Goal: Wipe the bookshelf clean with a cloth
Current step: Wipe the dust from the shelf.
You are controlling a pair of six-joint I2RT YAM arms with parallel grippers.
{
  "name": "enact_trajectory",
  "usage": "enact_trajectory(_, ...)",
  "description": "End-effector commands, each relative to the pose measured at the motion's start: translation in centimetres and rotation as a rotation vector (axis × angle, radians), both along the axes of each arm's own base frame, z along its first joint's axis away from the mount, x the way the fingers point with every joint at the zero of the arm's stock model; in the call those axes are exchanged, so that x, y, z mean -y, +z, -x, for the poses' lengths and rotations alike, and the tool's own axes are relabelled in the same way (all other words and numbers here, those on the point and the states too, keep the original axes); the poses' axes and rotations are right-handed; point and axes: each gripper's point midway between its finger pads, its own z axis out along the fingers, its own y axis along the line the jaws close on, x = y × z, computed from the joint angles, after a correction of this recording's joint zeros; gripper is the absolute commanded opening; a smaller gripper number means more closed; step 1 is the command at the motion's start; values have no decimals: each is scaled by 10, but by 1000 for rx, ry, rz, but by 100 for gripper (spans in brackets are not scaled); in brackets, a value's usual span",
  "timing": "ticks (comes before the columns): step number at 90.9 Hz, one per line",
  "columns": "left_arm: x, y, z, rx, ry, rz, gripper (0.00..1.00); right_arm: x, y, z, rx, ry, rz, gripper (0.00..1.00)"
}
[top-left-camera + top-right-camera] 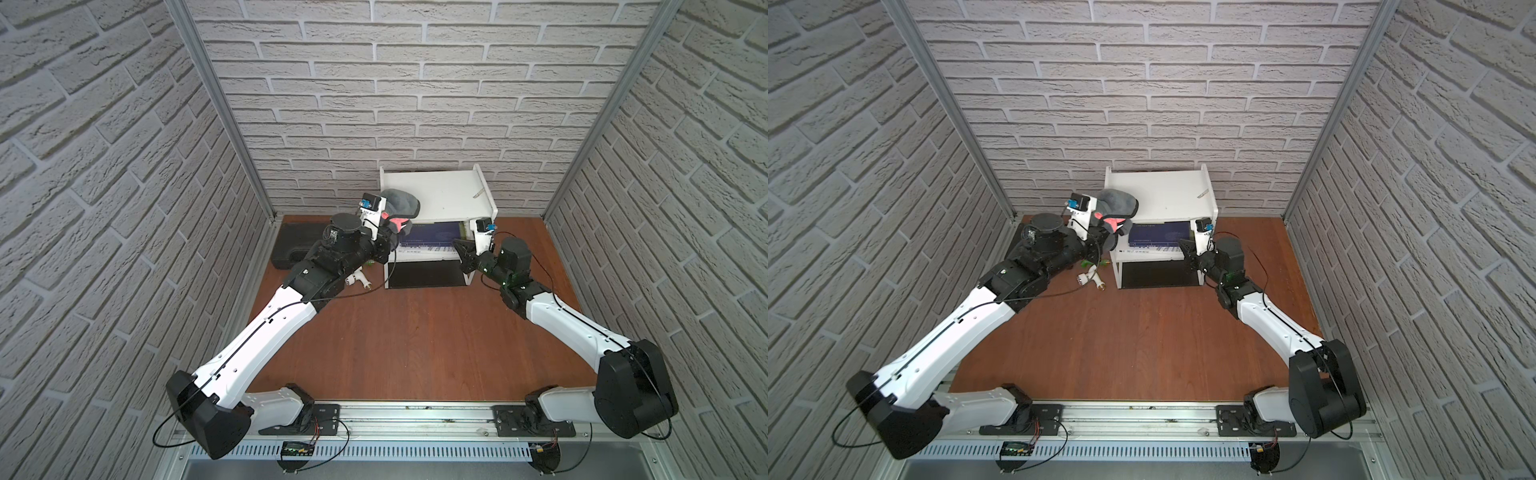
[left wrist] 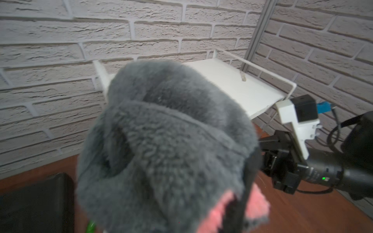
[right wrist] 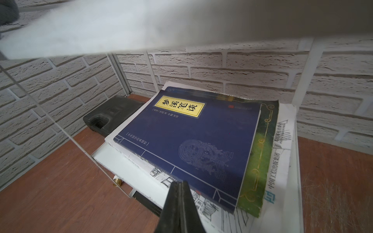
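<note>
As seen from above, table (image 1: 415,340): brown wood, under bookshelf and both arms.
Bookshelf (image 1: 444,195): white, upright against back wall; flat top board, middle tier, black base panel.
Tool case (image 1: 295,245): black, flat on table, well to left of bookshelf, untouched.
Blue book (image 3: 187,141): lying flat on middle tier of bookshelf, on top of green book and printed sheets.
Cloth (image 1: 402,203): grey side up, pink side peeping below; bunched over left front corner of bookshelf top board, one part hanging past edge; resting on board or just above, not possible to tell.
Left gripper (image 1: 392,232): at left front corner of bookshelf, clamped on cloth; fingers buried in pile, so grip judged from hanging bundle.
Right gripper (image 3: 178,184): pressed together, nothing between; at right front of bookshelf, level with middle tier, tip over near corner of blue book; contact unclear.
Scrap (image 1: 480,193): small, pale, on top board of bookshelf toward right edge, well apart from cloth.
Done: cloth picked up and brought to bookshelf.
Left: probably almost all wiping, meaning sweep across top board from left corner to right, scrap included; middle tier covered by books, maybe not reachable.
Progress: early, by judgement.
</note>
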Motion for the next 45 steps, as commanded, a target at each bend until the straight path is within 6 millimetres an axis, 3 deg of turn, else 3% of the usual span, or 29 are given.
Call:
enact_trajectory(1,-25,-26,-1,-31,63,31,0,5,0,5,-26,-25,-18,3)
enact_trajectory(8,-20,-34,6,-20,-3,75,0,5,-1,7,-23,-22,-13,3)
enact_trajectory(17,-18,-25,10,-2,-45,76,0,9,-1,6,-22,-39,5,6)
enact_trajectory(34,-26,36,14,139,-41,113,0,27,18,6,35,-135,34,21)
enact_trajectory(41,-24,35,8,140,-37,120,0,36,23,8,45,-167,45,25)
enact_trajectory(45,-24,20,0,99,-15,113,0,39,25,9,50,-175,52,28)
